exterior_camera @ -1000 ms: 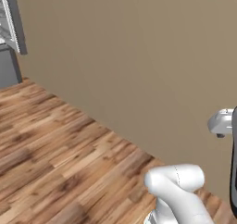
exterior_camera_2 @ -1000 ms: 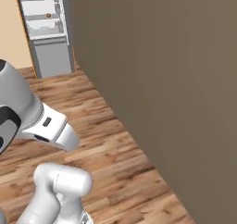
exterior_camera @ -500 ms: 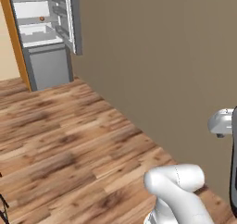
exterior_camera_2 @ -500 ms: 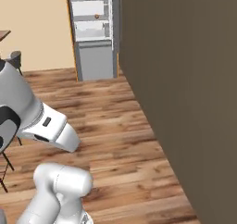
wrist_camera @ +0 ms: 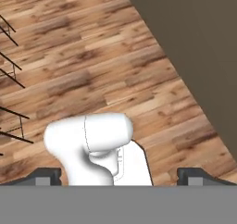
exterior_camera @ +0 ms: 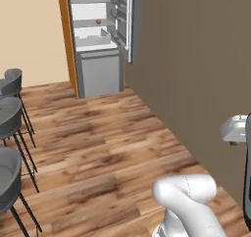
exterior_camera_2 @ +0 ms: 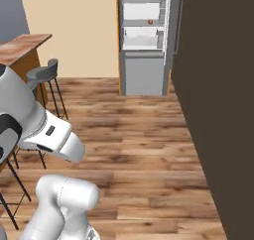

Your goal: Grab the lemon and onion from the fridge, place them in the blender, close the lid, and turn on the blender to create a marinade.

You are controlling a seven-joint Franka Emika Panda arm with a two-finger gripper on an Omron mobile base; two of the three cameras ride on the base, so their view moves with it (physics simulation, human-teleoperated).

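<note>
Far across the wooden floor [exterior_camera: 98,148], the fridge [exterior_camera: 100,40] stands open against the back wall, an orange panel [exterior_camera: 66,40] at its side. On one of its glass shelves sits a small orange-brown ball [exterior_camera_2: 150,22], lemon or onion I cannot tell. Above the floor planks my jaws [wrist_camera: 125,174] hang spread wide, pinching nothing, with grey stools [exterior_camera: 12,128] off to the left.

Wood floor [wrist_camera: 92,56] beside dark wall [wrist_camera: 199,38]

Partly seen items — open fridge and seating

Fridge [exterior_camera: 100,40]: top cut off by the frame edge; small orange-brown ball [exterior_camera: 98,21] on a shelf, too small to identify. Bar stools [exterior_camera: 11,128]: cropped at the left edge — seats partly out of frame.
</note>
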